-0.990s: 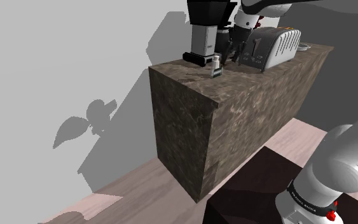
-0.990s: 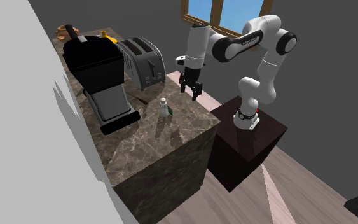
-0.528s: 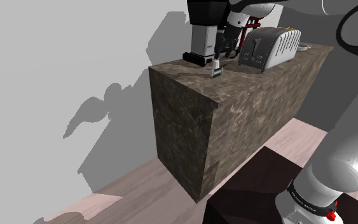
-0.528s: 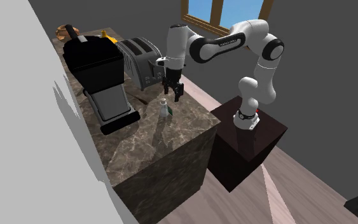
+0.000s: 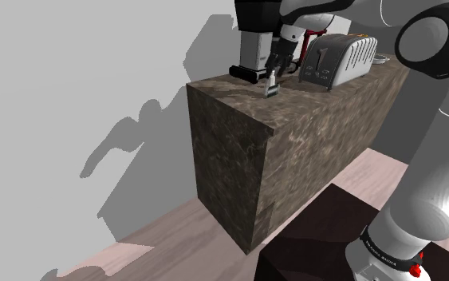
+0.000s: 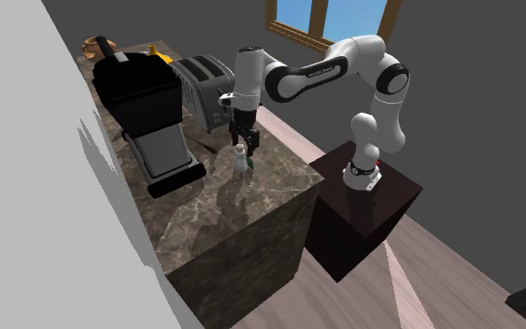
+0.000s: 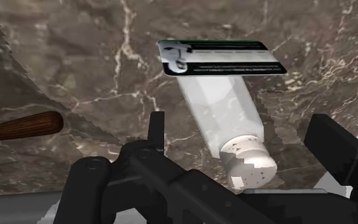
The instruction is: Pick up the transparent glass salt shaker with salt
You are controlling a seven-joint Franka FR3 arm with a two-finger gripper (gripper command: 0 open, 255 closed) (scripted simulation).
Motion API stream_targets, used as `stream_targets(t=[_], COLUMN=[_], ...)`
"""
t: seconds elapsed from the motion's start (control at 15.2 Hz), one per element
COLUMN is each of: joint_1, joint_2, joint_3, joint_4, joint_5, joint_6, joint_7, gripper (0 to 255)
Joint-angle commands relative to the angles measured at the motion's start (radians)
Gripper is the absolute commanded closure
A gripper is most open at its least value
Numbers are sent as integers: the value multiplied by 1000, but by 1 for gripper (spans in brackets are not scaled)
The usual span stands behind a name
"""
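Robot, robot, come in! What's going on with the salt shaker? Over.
Pincer open, right over shaker. Shaker upright on counter, not held. Toaster, coffee maker close by, not blocking.

The shoulder view is taken from beside the stand (image 5: 318,247), close to the arm (image 5: 434,191), and is directed slightly down and leftward toward the grey wall (image 5: 71,80). The top of the surface (image 5: 294,152) is met at a flat angle. The second exterior view is taken from high up near that wall, farther off, and is directed down along the surface toward the stand and a window (image 6: 307,19). The surface, the coffee machine (image 6: 144,103), the toaster (image 6: 209,89) and the arm are shared by both. The wrist view is taken from the tool (image 6: 243,142), very near, looking down on the surface. The salt shaker (image 7: 225,114) seen there is shared with both exterior views.
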Motion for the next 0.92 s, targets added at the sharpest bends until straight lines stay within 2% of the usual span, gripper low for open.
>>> stream_targets(t=[0.0, 0.13, 0.2, 0.86], joint_1=[1, 1, 2, 1], joint_2=[-4, -4, -5, -4], joint_3=[0, 1, 1, 0], joint_4=[-30, -38, -39, -24], joint_5=[1, 1, 1, 0], joint_6=[26, 34, 35, 21], joint_7=[-6, -7, -6, -5], gripper=[0, 0, 255, 255])
